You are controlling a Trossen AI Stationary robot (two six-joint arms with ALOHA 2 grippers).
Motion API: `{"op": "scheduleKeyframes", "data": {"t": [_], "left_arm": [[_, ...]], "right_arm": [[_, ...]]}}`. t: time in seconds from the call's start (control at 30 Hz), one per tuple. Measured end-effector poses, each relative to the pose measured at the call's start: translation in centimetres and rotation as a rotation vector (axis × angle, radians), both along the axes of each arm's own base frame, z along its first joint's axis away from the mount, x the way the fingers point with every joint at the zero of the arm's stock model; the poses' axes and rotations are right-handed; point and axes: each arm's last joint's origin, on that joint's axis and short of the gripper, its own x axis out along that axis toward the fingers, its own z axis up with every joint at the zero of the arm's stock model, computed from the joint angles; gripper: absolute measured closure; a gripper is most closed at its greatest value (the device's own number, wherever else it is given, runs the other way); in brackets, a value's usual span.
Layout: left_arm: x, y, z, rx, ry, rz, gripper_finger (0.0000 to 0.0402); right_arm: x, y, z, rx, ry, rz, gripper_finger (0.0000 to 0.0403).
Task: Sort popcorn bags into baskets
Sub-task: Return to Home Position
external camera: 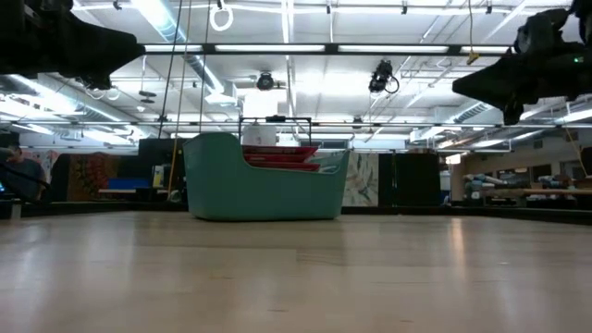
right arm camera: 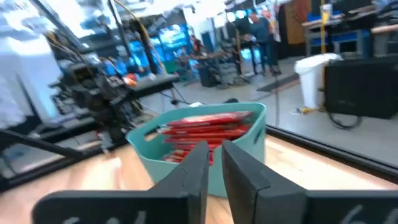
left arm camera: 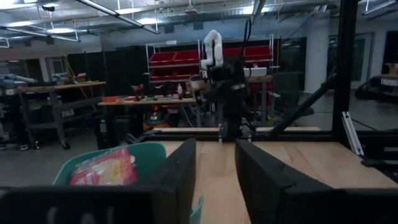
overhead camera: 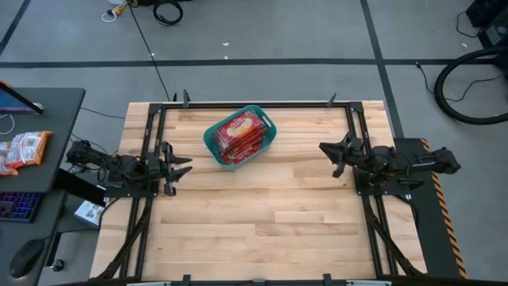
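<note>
Several red popcorn bags (overhead camera: 240, 133) fill the teal basket (overhead camera: 209, 139); left hand (overhead camera: 181, 167), right hand (overhead camera: 332, 156) released.

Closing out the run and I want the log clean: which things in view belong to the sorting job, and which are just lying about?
Job:
popcorn bags, stacked in the teal basket
left pincer and right pincer, one at each side of the table

Lying about:
orange-and-white packets, keyboard and mouse, all on the side desk
</note>
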Motion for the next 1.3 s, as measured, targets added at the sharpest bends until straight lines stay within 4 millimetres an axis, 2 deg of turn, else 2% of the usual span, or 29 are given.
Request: {"op": "scheduleKeyframes", "data": {"t": [0.2, 0.37, 1.3], "left_arm": [[-0.03, -0.06, 0.2, 0.037, -0.014, -0.019, 0.0343], [0.02, -0.08, 0.15, 0.064, -0.003, -0.016, 0.0369], [0.02, -0.09, 0.12, 0.051, -0.006, -0.019, 0.0365]], "right_arm": [[-0.04, -0.15, -0.91, 0.124, -0.037, -0.048, 0.0377], [0.08, -0.13, -1.07, 0.161, -0.039, -0.042, 0.0382], [0.11, -0.08, -1.03, 0.162, -0.042, -0.021, 0.0383]]}}
